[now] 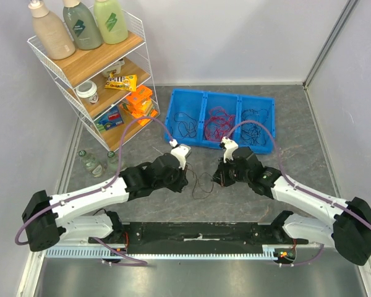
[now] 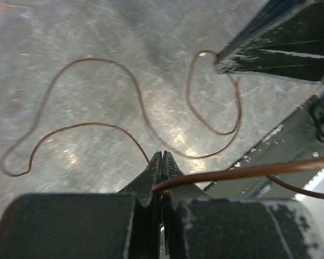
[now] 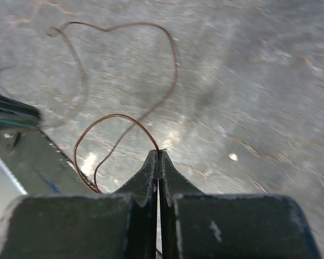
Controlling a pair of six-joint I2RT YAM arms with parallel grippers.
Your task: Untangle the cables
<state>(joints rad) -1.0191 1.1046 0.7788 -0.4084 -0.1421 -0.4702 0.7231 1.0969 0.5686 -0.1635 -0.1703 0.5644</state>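
One thin red-brown cable (image 1: 202, 185) lies in loose loops on the grey table between my two grippers. My left gripper (image 1: 187, 178) is shut on it; in the left wrist view the cable (image 2: 97, 59) runs through the closed jaws (image 2: 163, 154). My right gripper (image 1: 216, 177) is shut on the same cable's other end; the right wrist view shows the cable (image 3: 117, 115) arching out from the closed tips (image 3: 159, 152). The right gripper also shows in the left wrist view (image 2: 270, 40). More cables lie in a blue tray (image 1: 222, 94): black clumps (image 1: 182, 124) (image 1: 255, 127) and a red clump (image 1: 217, 122).
A white wire shelf rack (image 1: 93, 68) with bottles and packets stands at the back left. Two small bottles (image 1: 93, 162) stand on the floor beside it. A black rail (image 1: 198, 234) runs along the near table edge. Walls close in on the left, back and right.
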